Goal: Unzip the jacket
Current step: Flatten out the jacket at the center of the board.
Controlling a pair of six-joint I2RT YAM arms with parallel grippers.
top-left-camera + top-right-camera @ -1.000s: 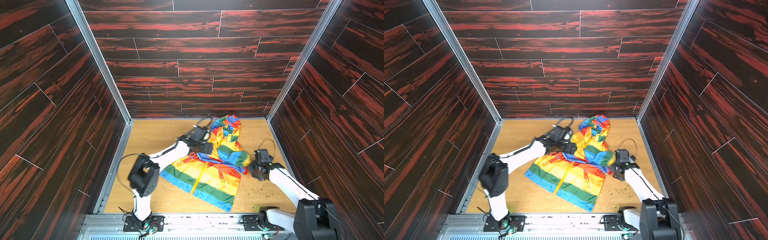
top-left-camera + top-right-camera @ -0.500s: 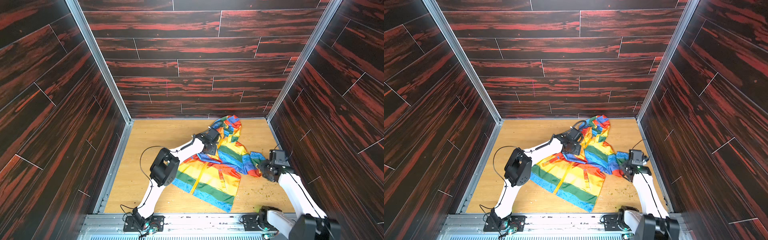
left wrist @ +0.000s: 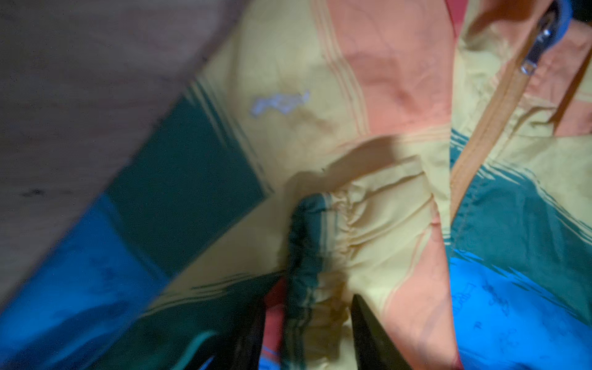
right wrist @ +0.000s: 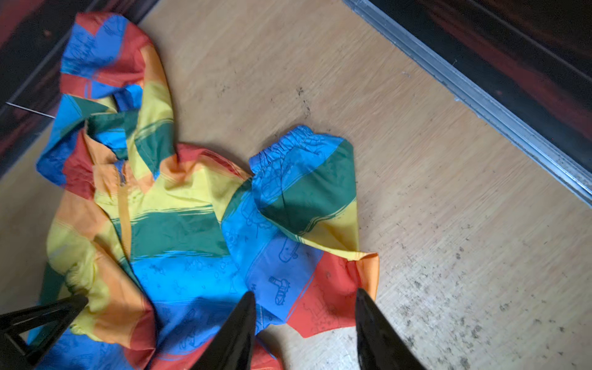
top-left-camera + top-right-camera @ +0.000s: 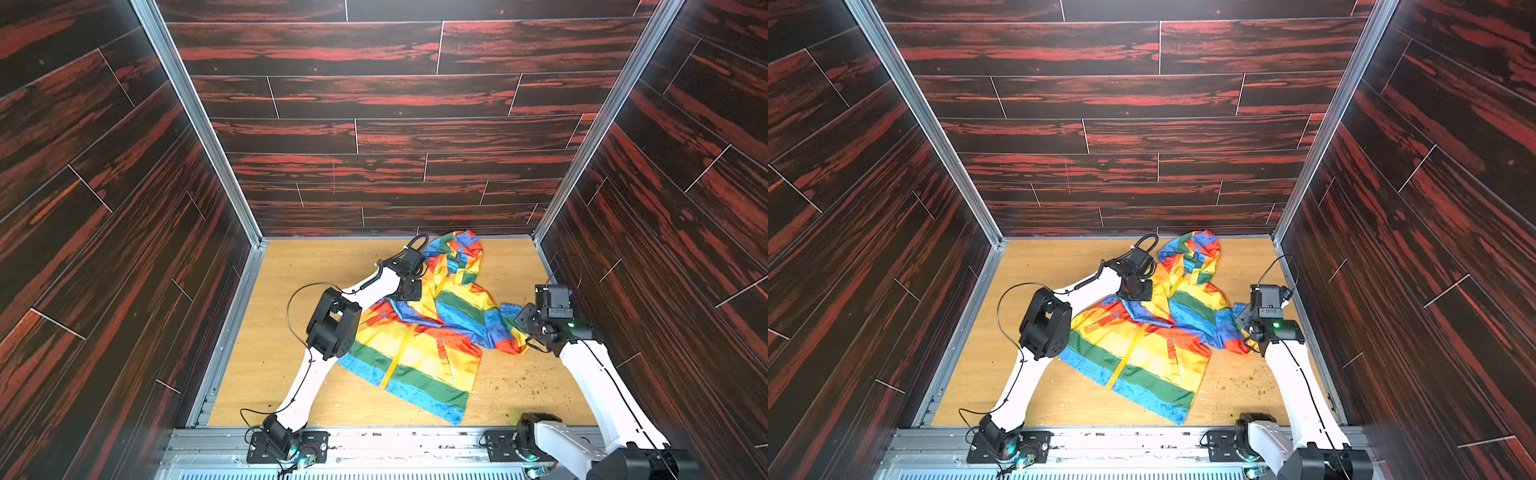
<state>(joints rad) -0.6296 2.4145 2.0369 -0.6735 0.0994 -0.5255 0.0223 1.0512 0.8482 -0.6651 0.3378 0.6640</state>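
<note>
Yellow jacket (image 5: pixel 419 345) cuff (image 3: pixel 346 224) in blurred left tool (image 3: pixel 307 298) — grip unclear — right tool (image 4: pixel 304 291) spread over sleeve (image 4: pixel 304 192).

**Left arm** (image 5: pixel 376 286): white tube links are alternating with black joint housings. Boxy black elbow (image 5: pixel 332 328) is sitting well back from the left gripper (image 3: pixel 307 304). Thick black cable loop (image 5: pixel 419 236) is arching just behind that gripper. Thin black lead (image 5: pixel 288 311) is curving out beside the elbow. Black base plate (image 5: pixel 316 440), farthest from the gripper, is carrying red wires and a teal light.

**Right arm** (image 5: pixel 598 386): white link is bearing a thin black line (image 5: pixel 625 399) along its length. Black wrist housing (image 5: pixel 582 334) behind the right gripper (image 4: pixel 304 293) is showing a green light (image 5: pixel 571 325). Black box (image 5: pixel 552 297) is sitting right beside it, near the gripper.

**Fingers** (image 4: pixel 237 330): black, matte, tapering to points.
</note>
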